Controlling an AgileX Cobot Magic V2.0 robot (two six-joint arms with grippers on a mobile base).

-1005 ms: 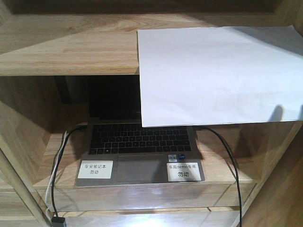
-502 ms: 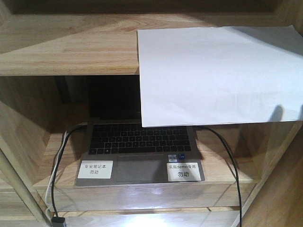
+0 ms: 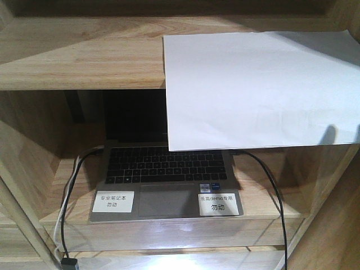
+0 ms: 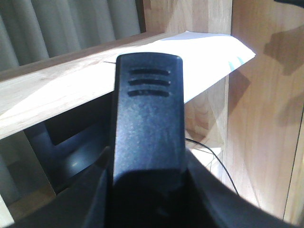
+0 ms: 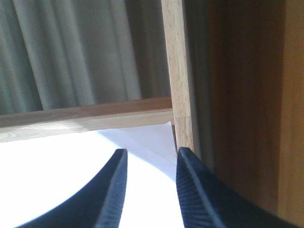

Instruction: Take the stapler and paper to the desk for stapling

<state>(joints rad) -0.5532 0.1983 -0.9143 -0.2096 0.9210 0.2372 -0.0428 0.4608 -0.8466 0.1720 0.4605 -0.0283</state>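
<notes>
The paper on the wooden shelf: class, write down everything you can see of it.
The paper is a plain white, blank rectangular sheet, thin and smooth-looking. It lies flat at the right end of the upper wooden shelf, set slightly askew. Its front part overhangs the shelf edge and hides part of the open laptop below. A small dark shadow falls on its lower right edge. In the right wrist view the right pincer stands open over one corner; contact cannot be told.

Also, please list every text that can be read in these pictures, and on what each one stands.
"专业笔记本 勿动": left white label, on the left palm rest of the laptop.
"乐高demo专用 勿动": right white label, on the right palm rest.
Small stickers above it and the keys: too small to read.
</notes>
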